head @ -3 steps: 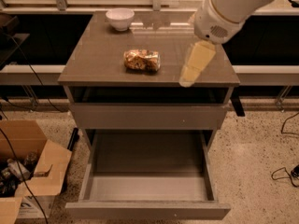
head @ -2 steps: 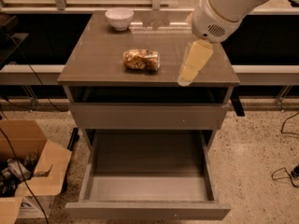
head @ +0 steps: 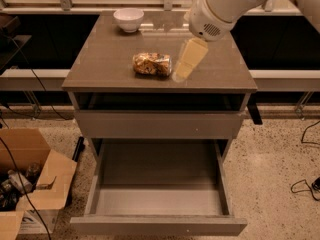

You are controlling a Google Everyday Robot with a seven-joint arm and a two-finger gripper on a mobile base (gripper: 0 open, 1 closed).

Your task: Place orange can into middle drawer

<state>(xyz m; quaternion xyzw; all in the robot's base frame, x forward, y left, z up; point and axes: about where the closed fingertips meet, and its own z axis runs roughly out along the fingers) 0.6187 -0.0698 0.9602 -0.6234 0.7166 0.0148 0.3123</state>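
Observation:
The orange can [head: 151,64] lies on its side on the cabinet top [head: 110,59], near the front middle. My gripper [head: 186,64] hangs from the white arm [head: 220,6] just to the right of the can, well above the top. It holds nothing that I can see. The middle drawer [head: 160,174] is pulled out wide below, and its grey floor is bare.
A white bowl [head: 128,19] stands at the back left of the cabinet top. The drawer front above [head: 160,124] is closed. An open cardboard box [head: 30,184] sits on the floor at the left. Cables [head: 305,184] lie on the floor at the right.
My gripper has moved left across the cabinet top, from near the right edge to above and just right of the can. The can and the drawer have not moved.

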